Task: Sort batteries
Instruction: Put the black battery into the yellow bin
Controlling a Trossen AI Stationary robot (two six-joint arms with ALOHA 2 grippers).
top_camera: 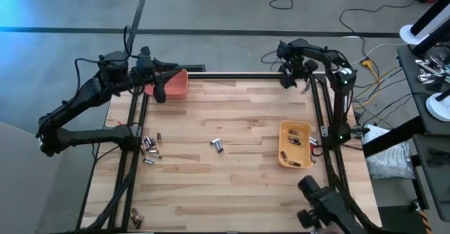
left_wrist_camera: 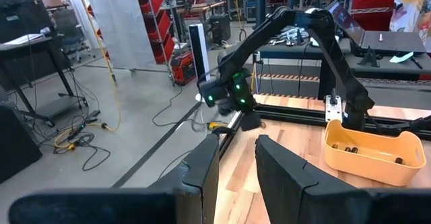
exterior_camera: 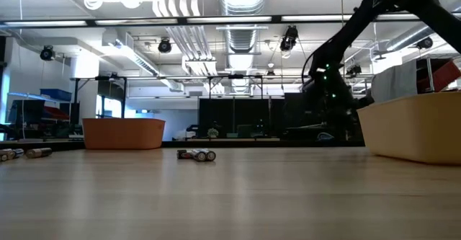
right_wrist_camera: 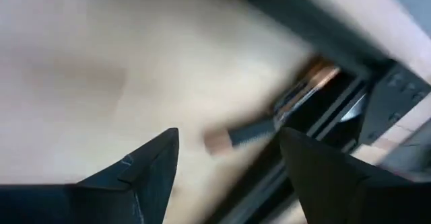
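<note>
The batteries are small, hard little rods. They look smooth and round, so they will likely roll and slip away if pushed. The best way to take one is probably across its middle, with one finger on each long side.

The right gripper (right_wrist_camera: pixel 225 173) is at the far right corner of the worktop (top_camera: pixel 232 185), and its fingers are apart. One battery (right_wrist_camera: pixel 239 138) lies on the wood just in front of the gap between those fingers, close to the dark rail at the worktop's edge. It is not yet between them.

More batteries are in other places. A bunch (top_camera: pixel 150 148) lies near the left edge. A pair (top_camera: pixel 218 145) sits in the middle of the worktop. Some are already in the yellow bin (top_camera: pixel 294 144) near the right edge.

The left gripper (left_wrist_camera: pixel 237 177) waits up above the orange bin (top_camera: pixel 172 83) at the far left corner. Its fingers are a little apart and hold nothing.
</note>
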